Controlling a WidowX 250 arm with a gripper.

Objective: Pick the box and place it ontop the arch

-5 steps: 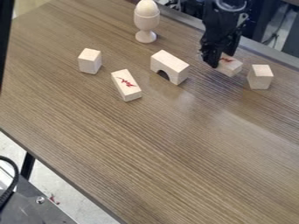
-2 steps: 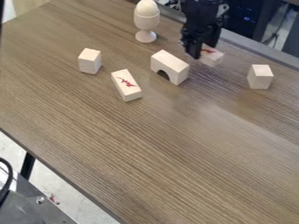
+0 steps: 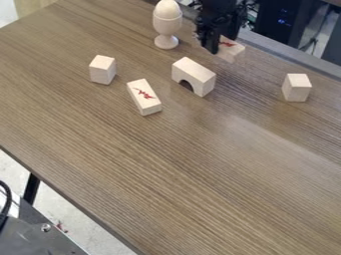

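Claw: is gripping the box, parted just by its width
Box: is sitting in the claw, beyond the arch
Markings: red scrawls are showing on two pieces, the box and flat block
Arches: one is standing on the bench
Small blocks: two are standing, left and right
Cup: one is carrying one egg

gripper top, right of centre, closed on red-marked box; arch upright below it in frame; second red-marked block flat, lower left of arch; plain block upper left, another plain block upper right; egg cup top centre; all over brown table
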